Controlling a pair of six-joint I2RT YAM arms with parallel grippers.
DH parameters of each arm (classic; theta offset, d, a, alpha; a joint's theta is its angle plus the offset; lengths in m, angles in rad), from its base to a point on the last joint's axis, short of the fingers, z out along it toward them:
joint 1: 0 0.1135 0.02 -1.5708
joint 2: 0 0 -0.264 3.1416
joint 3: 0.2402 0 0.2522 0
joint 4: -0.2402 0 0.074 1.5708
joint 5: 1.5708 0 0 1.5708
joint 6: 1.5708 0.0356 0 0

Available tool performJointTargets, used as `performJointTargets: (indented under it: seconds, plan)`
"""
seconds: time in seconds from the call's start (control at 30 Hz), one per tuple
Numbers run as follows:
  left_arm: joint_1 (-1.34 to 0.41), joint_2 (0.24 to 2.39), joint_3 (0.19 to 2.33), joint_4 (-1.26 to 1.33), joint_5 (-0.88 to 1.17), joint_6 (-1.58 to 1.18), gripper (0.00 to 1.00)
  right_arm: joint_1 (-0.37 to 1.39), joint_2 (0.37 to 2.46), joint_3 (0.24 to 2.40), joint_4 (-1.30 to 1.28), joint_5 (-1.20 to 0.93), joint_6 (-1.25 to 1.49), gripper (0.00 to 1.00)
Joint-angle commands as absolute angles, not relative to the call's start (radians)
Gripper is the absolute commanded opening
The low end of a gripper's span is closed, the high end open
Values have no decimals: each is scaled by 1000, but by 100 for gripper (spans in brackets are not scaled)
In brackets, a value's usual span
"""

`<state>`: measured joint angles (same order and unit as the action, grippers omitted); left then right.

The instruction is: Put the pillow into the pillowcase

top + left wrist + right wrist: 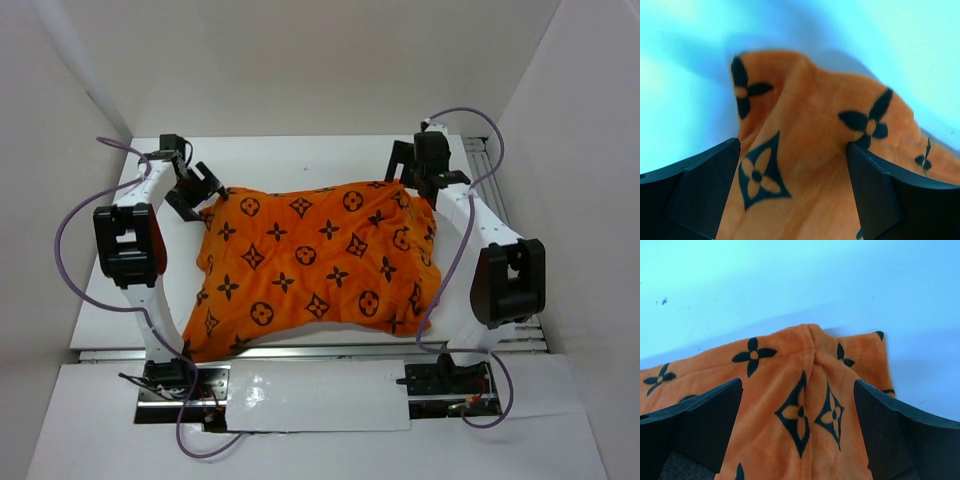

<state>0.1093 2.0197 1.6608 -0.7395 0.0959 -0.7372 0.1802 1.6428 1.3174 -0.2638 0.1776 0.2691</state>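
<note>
Top external view: the pillowcase (pixel 318 265) lies spread on the white table (pixel 300 160) between the two arms, its surface domed and full. No cream surface of the pillow shows in any view, so the pillow is probably enclosed in the case, though this cannot be confirmed. The left gripper (pixel 198 198) stands at the far-left corner and the right gripper (pixel 415 175) at the far-right corner. In both wrist views the jaws stand apart, with a cloth corner between them and nothing clamped. Handling, as a judgement: the fabric is soft, light and crumply with a velvety nap. It should fold and slide, not resist, so take hold at a corner or seam ridge, pinching a doubled fold. Markings: dark flower, diamond and ringed motifs repeat all over; no legible lettering, label or brand text appears.
</note>
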Motion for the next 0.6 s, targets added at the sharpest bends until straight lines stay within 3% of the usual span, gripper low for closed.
performJointTargets:
  seconds: [0.0, 0.43, 0.47, 0.5, 0.53, 0.57]
  plan:
    - [129, 2081, 1729, -709, 175, -756, 100, 176, 1690, 1384, -190, 218, 279, 99]
    - [14, 2149, 1562, -581, 252, -703, 98, 215, 1947, 1471, -235, 157, 328, 99]
    - [3, 2160, 1562, -571, 252, -703, 84, 215, 1956, 1462, -245, 166, 328, 99]
    - [-12, 2169, 1562, -571, 268, -689, 49, 228, 1968, 1444, -245, 166, 348, 97]
    - [-12, 2183, 1572, -571, 278, -689, 7, 229, 1968, 1433, -245, 166, 348, 94]
    - [-12, 2183, 1572, -562, 278, -689, 0, 238, 1968, 1433, -245, 135, 348, 81]
